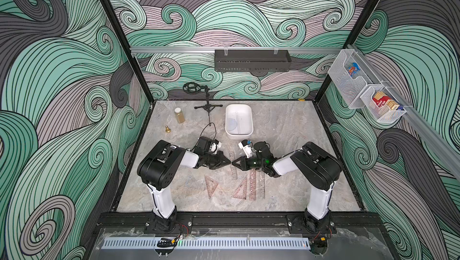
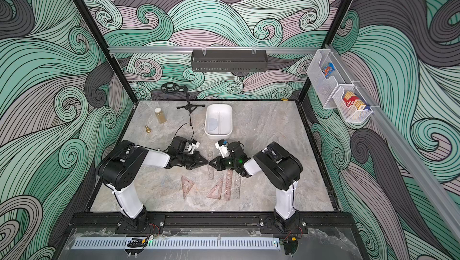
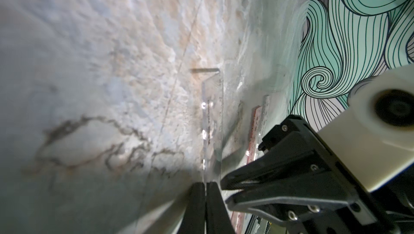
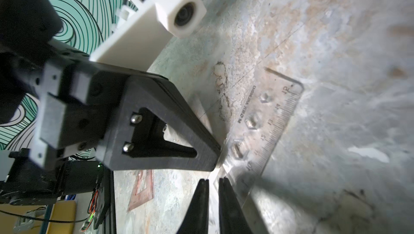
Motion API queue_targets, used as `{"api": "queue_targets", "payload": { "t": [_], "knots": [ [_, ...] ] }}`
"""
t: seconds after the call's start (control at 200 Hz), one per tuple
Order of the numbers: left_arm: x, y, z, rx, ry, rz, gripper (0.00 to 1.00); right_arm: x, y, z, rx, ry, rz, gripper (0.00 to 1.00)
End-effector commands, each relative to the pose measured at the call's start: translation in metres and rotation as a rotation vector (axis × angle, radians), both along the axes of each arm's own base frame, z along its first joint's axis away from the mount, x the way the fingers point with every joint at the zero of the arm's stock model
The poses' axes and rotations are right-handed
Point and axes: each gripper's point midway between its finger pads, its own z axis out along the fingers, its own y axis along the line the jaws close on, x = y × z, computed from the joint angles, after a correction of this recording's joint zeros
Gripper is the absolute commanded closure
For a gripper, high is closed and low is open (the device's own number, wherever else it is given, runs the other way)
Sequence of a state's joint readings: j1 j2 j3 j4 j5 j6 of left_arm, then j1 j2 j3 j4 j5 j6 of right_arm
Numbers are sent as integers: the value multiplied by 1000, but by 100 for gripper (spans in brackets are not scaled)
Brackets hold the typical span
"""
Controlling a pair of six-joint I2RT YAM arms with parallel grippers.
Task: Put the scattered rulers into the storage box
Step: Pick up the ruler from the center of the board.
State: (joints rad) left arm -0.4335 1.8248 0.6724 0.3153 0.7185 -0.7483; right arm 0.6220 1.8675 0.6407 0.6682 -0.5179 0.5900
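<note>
Pinches the clear ruler [image 3: 212,120] in the left gripper [image 3: 205,184], jaws closed tight on its thin edge, so that in the left wrist view it runs edge-on away from the tips. Meets the right gripper [image 1: 234,164] tip to tip near the middle of the table [image 1: 286,146] in both top views. Shows, in the right wrist view, a narrow gap between the right gripper's jaws, close against the same ruler's long edge; cannot tell whether touching it. Finds the storage box [image 1: 239,135] just beyond the two grippers, toward the back wall, with a half-round protractor [image 1: 231,124] and a straight ruler [image 1: 237,121] lying inside. Counts more pieces flat on the table nearer the arm bases: a pinkish set square [image 1: 211,184], a second set square [image 1: 241,189], a pinkish-brown ruler [image 1: 252,186] touching it, and a pale ruler [image 1: 261,186] just beside that. Places a jar [image 1: 179,115], a brass bell [image 1: 168,129] and a black tripod stand [image 1: 208,107] at the far left, well apart from the rulers.
</note>
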Motion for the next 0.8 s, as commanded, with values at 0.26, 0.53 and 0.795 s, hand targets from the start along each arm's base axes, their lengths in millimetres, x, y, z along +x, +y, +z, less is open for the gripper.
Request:
{"api": "queue_targets", "payload": {
  "t": [0.26,0.53,0.795],
  "knots": [
    [-39,31,-56,209,187,33,88,3,-20,-27,-110,63,-43,81],
    [-37,28,-58,209,191,29,81,-20,-7,-36,-107,105,7,82],
    [-37,25,-56,205,183,18,90,-20,-6,-33,-85,103,13,83]
  ]
}}
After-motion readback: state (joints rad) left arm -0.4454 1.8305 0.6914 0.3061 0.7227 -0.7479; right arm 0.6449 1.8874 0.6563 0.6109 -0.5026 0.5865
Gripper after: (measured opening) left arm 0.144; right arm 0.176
